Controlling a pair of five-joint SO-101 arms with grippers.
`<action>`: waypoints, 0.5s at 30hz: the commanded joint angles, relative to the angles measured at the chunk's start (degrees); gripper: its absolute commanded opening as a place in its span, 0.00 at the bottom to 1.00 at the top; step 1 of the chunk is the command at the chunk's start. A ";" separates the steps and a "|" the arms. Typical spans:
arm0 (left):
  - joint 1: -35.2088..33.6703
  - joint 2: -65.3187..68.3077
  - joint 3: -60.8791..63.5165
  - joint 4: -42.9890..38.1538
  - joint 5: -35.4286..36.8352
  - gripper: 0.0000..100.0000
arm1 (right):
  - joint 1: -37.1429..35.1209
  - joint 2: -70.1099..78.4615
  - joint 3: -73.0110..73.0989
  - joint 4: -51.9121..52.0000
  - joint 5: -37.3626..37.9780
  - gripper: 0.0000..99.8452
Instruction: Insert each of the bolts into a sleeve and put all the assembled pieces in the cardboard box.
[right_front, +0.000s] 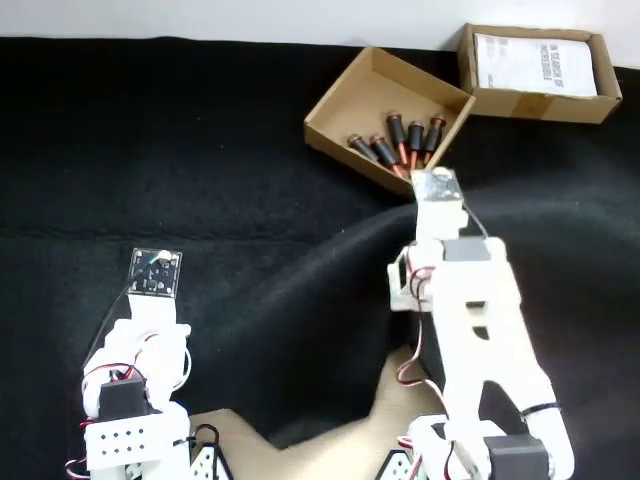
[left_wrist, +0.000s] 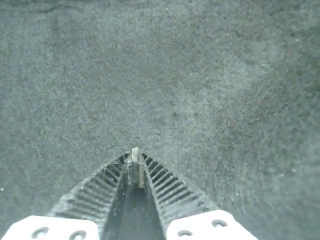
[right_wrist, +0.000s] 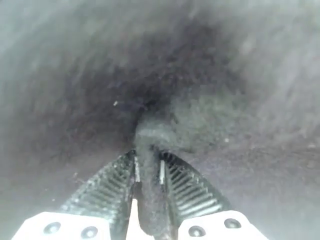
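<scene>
- The left gripper (left_wrist: 135, 159) is seen clenched on nothing, its jaws pressed together just above the black cloth (right_front: 200, 150).
- The right gripper (right_wrist: 147, 159) appears to be clamped on a raised fold of that cloth, which is pinched between its jaws.
- The assembled pieces (right_front: 415, 138) are found lying side by side in the cardboard box (right_front: 365, 90), on the far side of the cloth.
- Their long axes are turned roughly from the far side towards the arms, slightly fanned.
- The box is set just beyond the right arm (right_front: 480, 330), close to its wrist. The left arm (right_front: 140, 350) is placed well apart from it.
- The fold is judged to need letting go first, and any reach into the box would best be made by the right arm.
</scene>
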 joint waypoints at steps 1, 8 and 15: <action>-0.48 -0.13 1.45 0.09 -0.44 0.01 | -0.31 -1.45 -8.22 20.26 10.81 0.01; -0.48 -0.13 1.45 0.09 -0.53 0.01 | 2.51 -5.85 -2.24 30.55 30.95 0.01; -0.48 -0.13 1.45 0.18 -0.53 0.01 | 1.80 -7.34 1.45 30.37 33.67 0.01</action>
